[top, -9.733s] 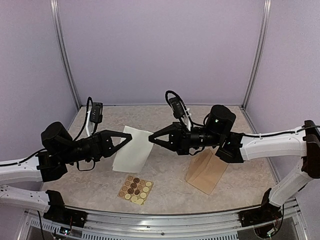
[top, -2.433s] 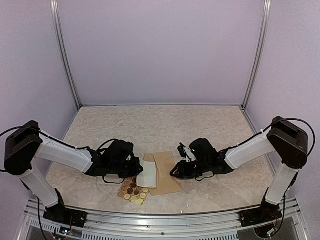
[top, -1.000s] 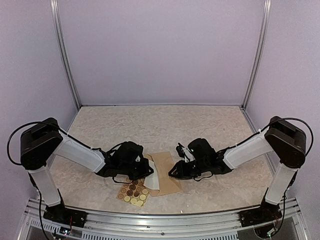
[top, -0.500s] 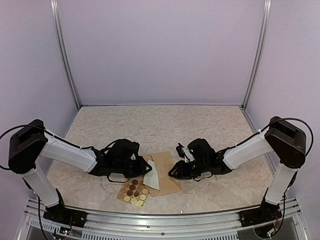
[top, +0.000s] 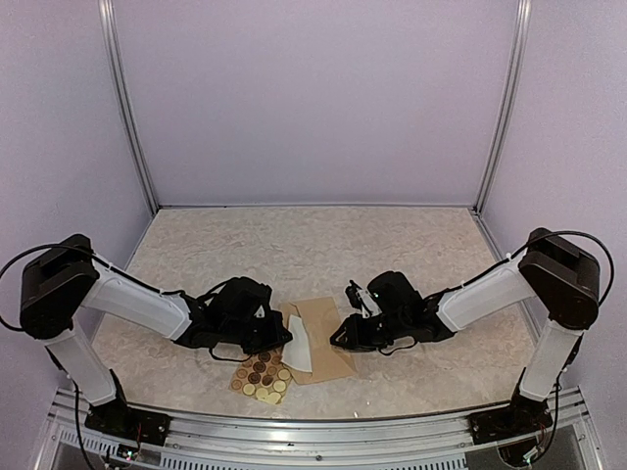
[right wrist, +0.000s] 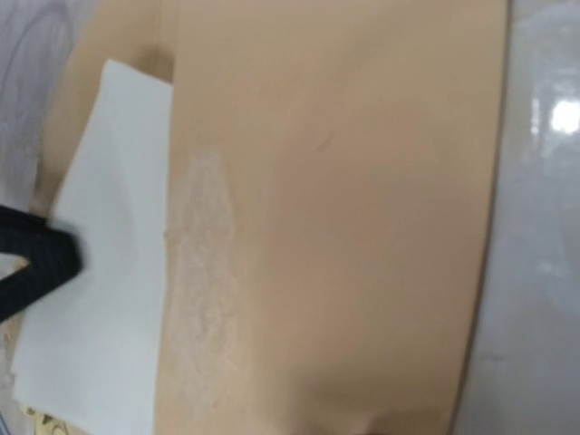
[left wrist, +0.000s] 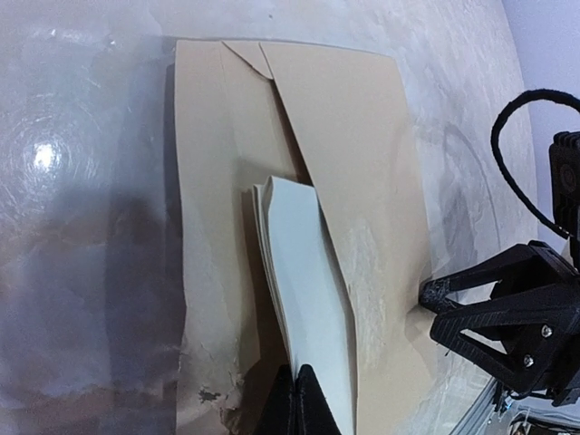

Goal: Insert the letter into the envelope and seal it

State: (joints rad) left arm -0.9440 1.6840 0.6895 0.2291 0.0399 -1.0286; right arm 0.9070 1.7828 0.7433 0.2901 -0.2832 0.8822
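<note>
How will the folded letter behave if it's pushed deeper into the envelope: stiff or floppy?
Probably floppy: the letter is thin folded paper, and its layers fan apart ahead of the left pincer, so it may buckle rather than slide. It is likely very light, so the envelope could shift with it unless held down.

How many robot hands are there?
2. The left hand is pinching the folded white letter on one side of the tan envelope. The right hand sits at the envelope's opposite edge. Nothing seems to hide another.
</note>
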